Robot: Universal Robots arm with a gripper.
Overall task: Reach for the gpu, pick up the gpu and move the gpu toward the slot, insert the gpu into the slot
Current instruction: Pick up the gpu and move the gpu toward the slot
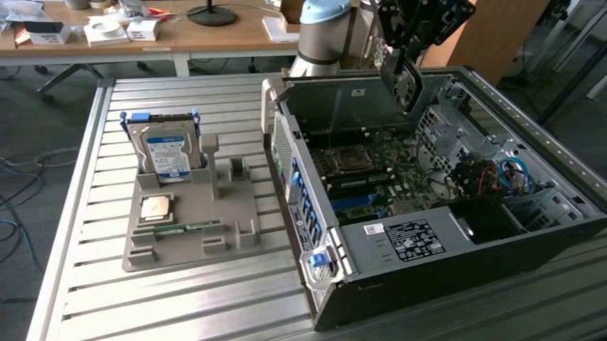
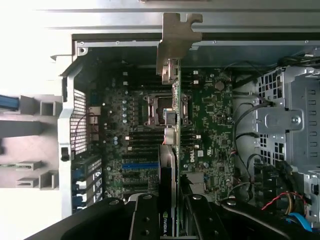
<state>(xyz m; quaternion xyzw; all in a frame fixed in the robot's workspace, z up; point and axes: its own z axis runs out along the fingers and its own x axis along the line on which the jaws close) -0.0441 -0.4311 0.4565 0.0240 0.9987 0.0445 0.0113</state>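
Our fingers (image 2: 152,222) are closed on the gpu (image 2: 168,170), one on each flat side. The card hangs edge-on above the green motherboard (image 2: 210,115), with its silver bracket (image 2: 176,45) at the end away from the fingers. In the exterior view the open computer case (image 1: 427,234) lies on the slatted worktop (image 1: 95,213). The grey holder (image 1: 190,227) stands at nine o'clock from the case.

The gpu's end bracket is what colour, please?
The gpu's flat metal end bracket is pale silver, clearest in the wrist view.
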